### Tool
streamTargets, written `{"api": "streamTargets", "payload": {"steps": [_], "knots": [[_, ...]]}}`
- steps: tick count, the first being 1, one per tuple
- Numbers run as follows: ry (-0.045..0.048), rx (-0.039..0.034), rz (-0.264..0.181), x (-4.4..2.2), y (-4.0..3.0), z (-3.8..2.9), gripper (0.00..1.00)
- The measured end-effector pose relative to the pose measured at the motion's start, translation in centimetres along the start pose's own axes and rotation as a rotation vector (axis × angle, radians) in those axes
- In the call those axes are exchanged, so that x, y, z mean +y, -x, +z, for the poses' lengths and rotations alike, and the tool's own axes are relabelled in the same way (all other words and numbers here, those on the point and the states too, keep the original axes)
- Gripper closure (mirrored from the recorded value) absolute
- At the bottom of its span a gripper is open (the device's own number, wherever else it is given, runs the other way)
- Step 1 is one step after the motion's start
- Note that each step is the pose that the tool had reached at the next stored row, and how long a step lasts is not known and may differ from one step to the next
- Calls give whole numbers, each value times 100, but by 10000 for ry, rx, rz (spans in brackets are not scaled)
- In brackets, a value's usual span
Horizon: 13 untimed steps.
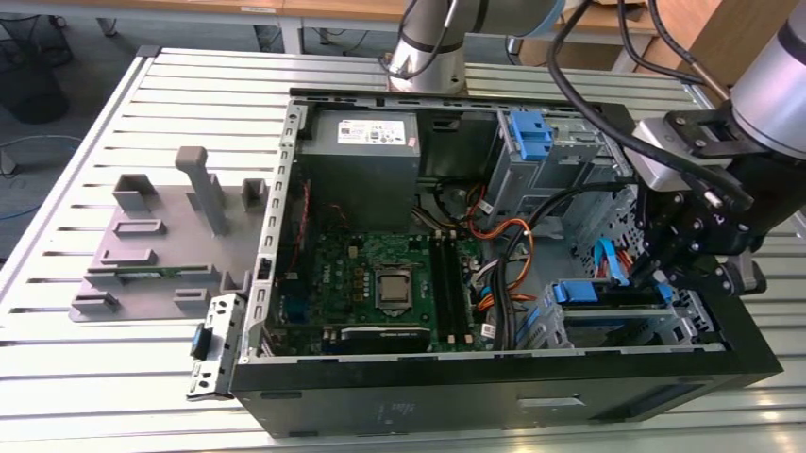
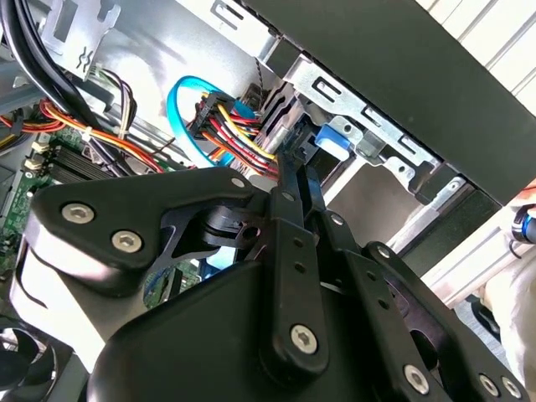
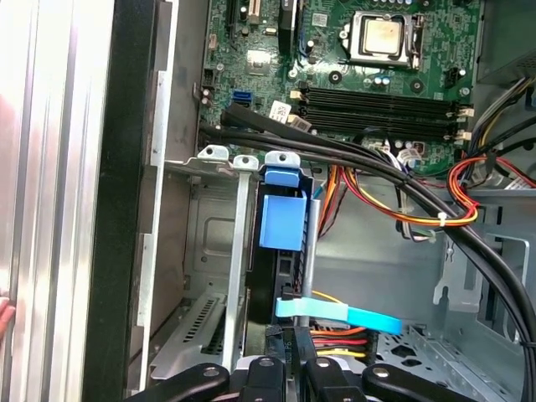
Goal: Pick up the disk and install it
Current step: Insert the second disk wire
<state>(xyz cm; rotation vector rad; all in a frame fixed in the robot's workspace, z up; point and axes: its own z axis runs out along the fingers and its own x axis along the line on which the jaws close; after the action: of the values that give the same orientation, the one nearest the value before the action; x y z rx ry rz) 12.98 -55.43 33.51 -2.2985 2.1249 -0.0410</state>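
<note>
Disk [image 3: 283, 219]: sits on edge inside the drive cage [image 3: 219, 219] at the front corner of the open computer case [image 1: 504, 396]. In the first wrist view only its blue bracket tab and a strip of dark edge below show; the label and flat faces are hidden by the cage walls. In the exterior view the blue bracket [image 1: 592, 293] shows at the cage top, the drive body under it hard to make out.

Gripper [image 1: 680, 260]: hangs just above the cage, over the case's front end. Its black linkage blocks much of the second wrist view, and in the first wrist view just the finger roots show at the frame edge. Fingertips [image 2: 289, 155] appear drawn narrow, close together, near the bracket's blue tab [image 2: 333, 138]; contact with the disk cannot be told.

A flat blue data cable [image 3: 339, 314] crosses beside the disk, with a red-yellow-black power lead bundle [image 2: 234, 134] next to it. Motherboard [image 3: 352, 59] lies on the case floor beyond the cage. Grey fixture tray [image 1: 164, 245] rests on the slatted table [image 1: 113, 387] outside the case.
</note>
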Motion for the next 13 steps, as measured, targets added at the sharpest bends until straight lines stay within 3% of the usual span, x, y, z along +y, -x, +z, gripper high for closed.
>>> {"api": "streamTargets", "payload": {"steps": [13], "knots": [[1,2,81,0,0,2,84]]}}
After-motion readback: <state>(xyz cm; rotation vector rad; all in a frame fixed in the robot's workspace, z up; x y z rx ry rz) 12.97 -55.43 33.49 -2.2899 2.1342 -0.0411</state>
